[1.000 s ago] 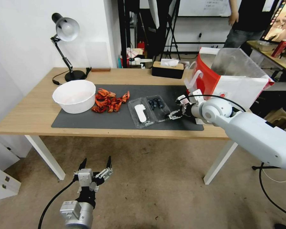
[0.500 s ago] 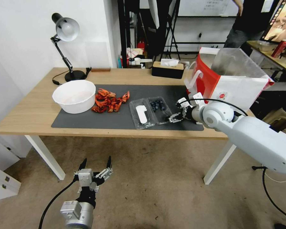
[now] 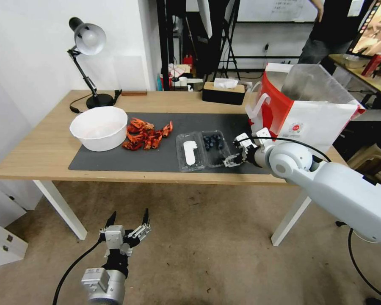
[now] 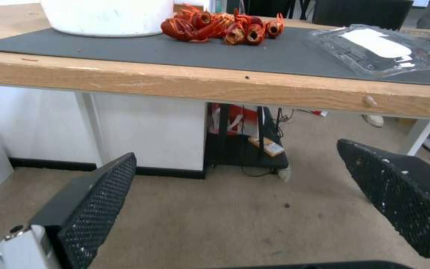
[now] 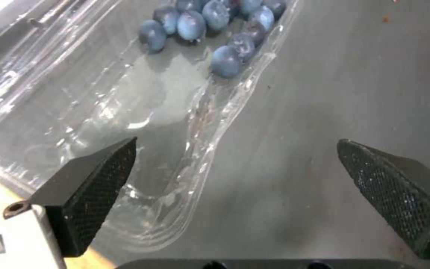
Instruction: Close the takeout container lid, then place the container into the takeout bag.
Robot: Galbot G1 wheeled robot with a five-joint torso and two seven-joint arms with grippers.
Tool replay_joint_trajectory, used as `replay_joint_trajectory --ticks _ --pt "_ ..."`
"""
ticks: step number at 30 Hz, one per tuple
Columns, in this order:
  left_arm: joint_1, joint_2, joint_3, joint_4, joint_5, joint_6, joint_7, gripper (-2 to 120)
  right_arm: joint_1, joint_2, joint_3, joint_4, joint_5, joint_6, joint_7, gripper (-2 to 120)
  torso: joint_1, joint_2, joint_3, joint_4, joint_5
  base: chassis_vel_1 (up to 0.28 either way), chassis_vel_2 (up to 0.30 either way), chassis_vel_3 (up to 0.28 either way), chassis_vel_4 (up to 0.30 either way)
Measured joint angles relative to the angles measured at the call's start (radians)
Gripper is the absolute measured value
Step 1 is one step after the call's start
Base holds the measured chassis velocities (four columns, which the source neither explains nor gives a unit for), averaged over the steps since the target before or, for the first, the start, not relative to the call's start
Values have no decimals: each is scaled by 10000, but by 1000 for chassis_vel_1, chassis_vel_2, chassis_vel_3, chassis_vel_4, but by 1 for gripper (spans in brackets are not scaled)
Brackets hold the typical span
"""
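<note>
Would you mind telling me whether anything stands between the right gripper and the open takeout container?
Nothing visible does. The right gripper, jaws open, sits at the near right corner of the takeout container on the dark mat, one finger over its clear rim. The left gripper is in front of the table.

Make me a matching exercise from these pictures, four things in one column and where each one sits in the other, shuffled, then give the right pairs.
Things:
1. white bowl
2. takeout container
3. takeout bag
4. left gripper

Places:
A. open and flat on the dark mat, right gripper at its berry half
B. in front of the table edge, over the floor
C. upright at the table's right end
D. on the mat's left end, beside the red crayfish

Pairs: 1-D, 2-A, 3-C, 4-B
</note>
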Motion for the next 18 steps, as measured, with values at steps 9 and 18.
replay_joint_trajectory --ticks 9,18 --pt "8 0 -1 0 23 -10 -9 100 -500 -117 303 562 255 0 407 100 0 0 0 0 1 0 0 0 0" --pt "6 0 8 23 30 -24 -31 100 -658 -58 490 678 271 0 407 100 0 0 0 1 1 0 0 0 0"
